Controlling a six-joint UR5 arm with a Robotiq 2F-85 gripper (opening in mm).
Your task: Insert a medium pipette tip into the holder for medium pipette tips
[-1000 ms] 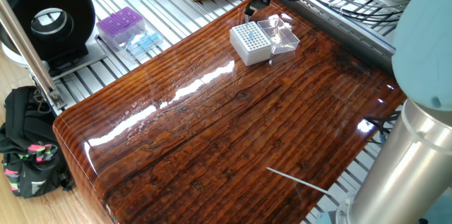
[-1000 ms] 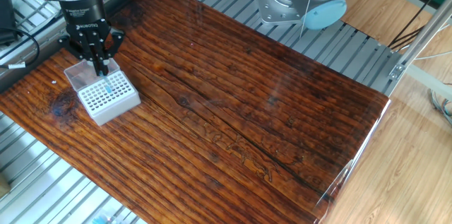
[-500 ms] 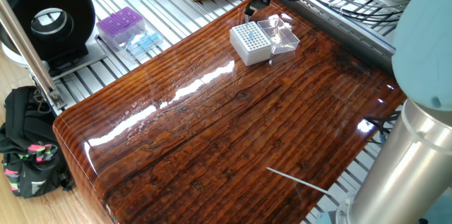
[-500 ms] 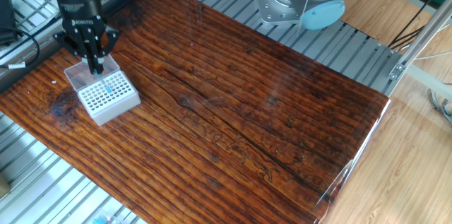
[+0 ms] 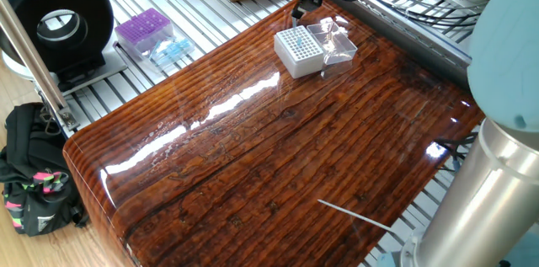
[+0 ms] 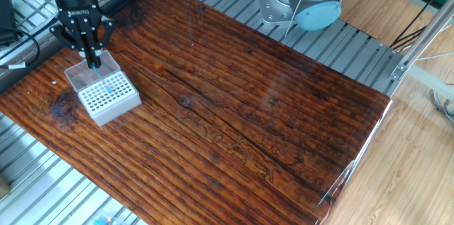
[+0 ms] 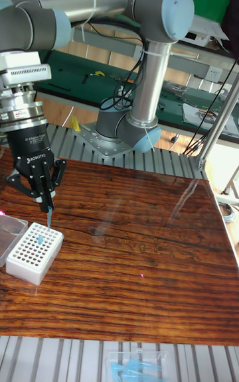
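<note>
My pincer grips the medium pipette tip upright, just above the holder for medium pipette tips, which sits with its clear lid open on the wooden tabletop.

The white holder sits on the wooden table, pincer just above it.
</note>
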